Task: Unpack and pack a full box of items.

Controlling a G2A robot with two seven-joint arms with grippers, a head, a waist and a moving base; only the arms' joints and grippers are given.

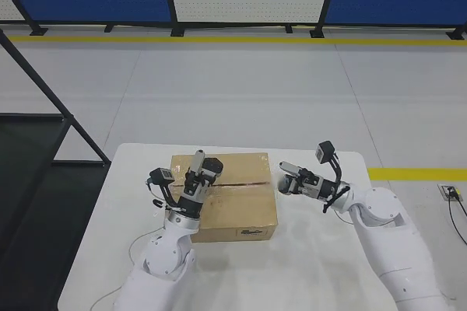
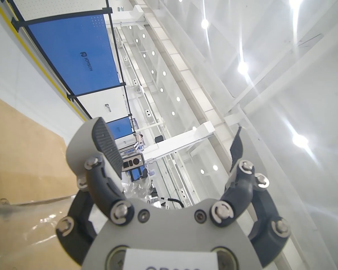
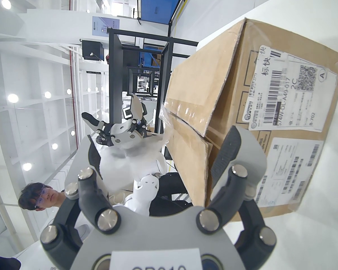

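Observation:
A brown cardboard box (image 1: 232,194) lies in the middle of the white table (image 1: 311,256), its top flaps down and meeting at a taped seam. My left gripper (image 1: 199,165) is above the box's left part, pointing upward. Its fingers are open and empty in the left wrist view (image 2: 169,139), with the box top (image 2: 17,147) beside them. My right gripper (image 1: 283,176) sits at the box's right end by the seam, open (image 3: 163,144) and holding nothing. A loose strip of clear tape (image 3: 162,139) sticks out from the seam there. Shipping labels (image 3: 287,94) cover that end face.
A black metal frame (image 1: 31,140) stands off the table's left side. Bare tabletop lies in front of the box and to its right. Beyond the table's far edge is open floor with a yellow line (image 1: 420,174).

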